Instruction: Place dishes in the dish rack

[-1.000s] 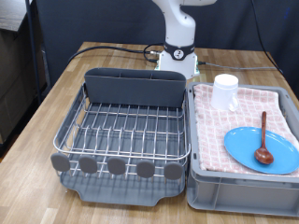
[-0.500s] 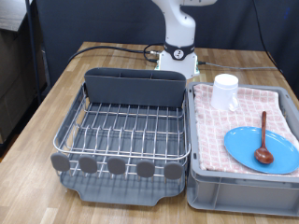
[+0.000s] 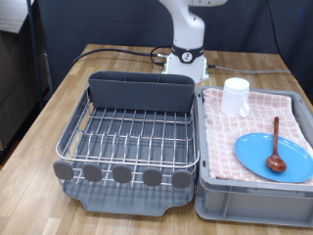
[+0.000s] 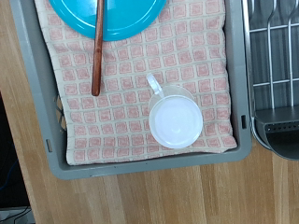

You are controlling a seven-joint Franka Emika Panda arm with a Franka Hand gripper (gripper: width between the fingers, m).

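Nothing moved; mug (image 4: pixel 176 121) interior hidden in both views.

Wood, wire, plastic and cloth on a matt wooden desk (image 3: pixel 59 108).

The dish rack (image 3: pixel 132 137) was shiny silver wire over a dull dark-grey plastic tray (image 3: pixel 132 196); its cutlery bin (image 3: pixel 142 93) looked like matt grey plastic. The grey plastic crate (image 4: pixel 33 103) held pink-checked woven cloth (image 4: pixel 121 93), a smooth glossy light-blue plate (image 3: pixel 264 152), a glossy white mug (image 4: pixel 176 119) and a dark reddish-brown wooden spoon (image 4: pixel 96 47).
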